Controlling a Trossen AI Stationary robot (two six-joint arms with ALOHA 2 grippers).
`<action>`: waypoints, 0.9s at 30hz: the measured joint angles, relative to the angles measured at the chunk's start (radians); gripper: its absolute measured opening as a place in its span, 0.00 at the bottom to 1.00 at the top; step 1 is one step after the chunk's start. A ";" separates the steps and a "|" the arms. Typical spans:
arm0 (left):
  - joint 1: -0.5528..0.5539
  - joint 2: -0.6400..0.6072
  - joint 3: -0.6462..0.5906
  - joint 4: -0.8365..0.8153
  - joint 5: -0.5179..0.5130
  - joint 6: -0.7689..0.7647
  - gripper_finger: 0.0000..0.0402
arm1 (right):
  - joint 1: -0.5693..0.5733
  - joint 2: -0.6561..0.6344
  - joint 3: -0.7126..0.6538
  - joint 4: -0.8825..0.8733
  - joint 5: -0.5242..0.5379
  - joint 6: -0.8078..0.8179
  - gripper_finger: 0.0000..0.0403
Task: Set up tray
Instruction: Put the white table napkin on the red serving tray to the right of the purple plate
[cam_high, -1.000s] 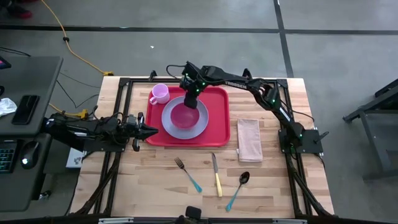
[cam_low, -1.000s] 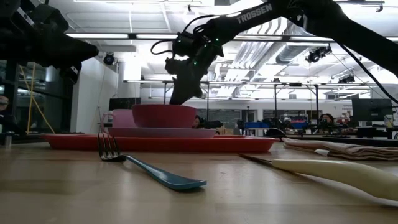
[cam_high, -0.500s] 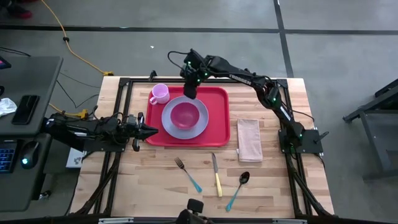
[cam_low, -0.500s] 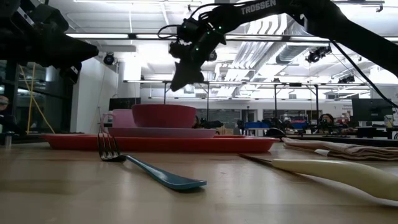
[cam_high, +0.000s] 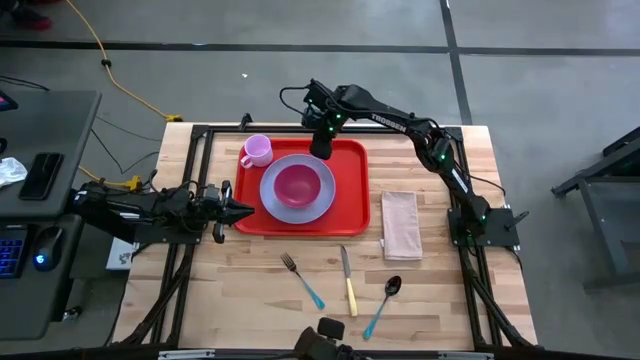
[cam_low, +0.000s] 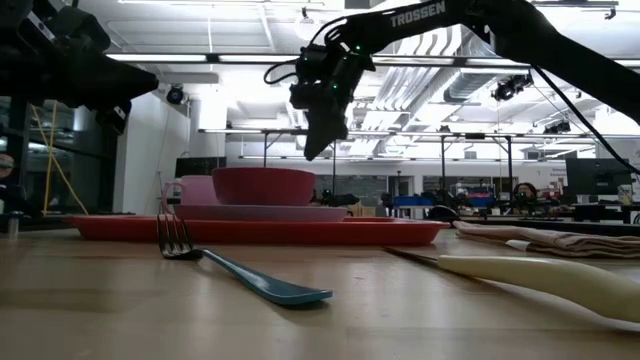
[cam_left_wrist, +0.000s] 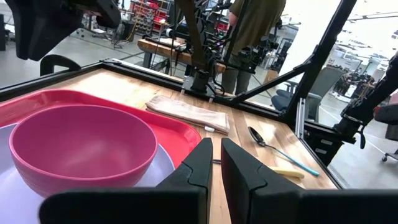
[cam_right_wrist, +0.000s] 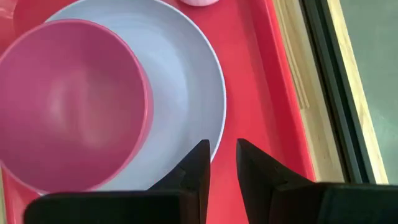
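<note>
High view: the large flat red plastic tray (cam_high: 352, 190) lies on the far middle of the wooden table (cam_high: 250, 285), carrying a round lavender plate (cam_high: 318, 206) with a pink bowl (cam_high: 297, 185) and a pink mug (cam_high: 257, 150). The right gripper (cam_high: 321, 147) hangs above the tray's far edge, fingers nearly together, empty. The left gripper (cam_high: 247, 210) waits beside the tray's left rim, fingers nearly together.
</note>
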 joint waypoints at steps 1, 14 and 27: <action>0.000 0.000 0.000 0.000 0.000 -0.007 0.16 | -0.002 0.000 0.000 -0.002 -0.002 -0.004 0.14; 0.000 0.000 0.000 0.000 0.000 -0.068 0.16 | -0.082 0.000 0.000 -0.073 -0.030 -0.061 0.14; 0.000 0.000 0.000 0.000 0.000 -0.068 0.16 | -0.191 -0.002 0.000 -0.158 -0.194 -0.133 0.14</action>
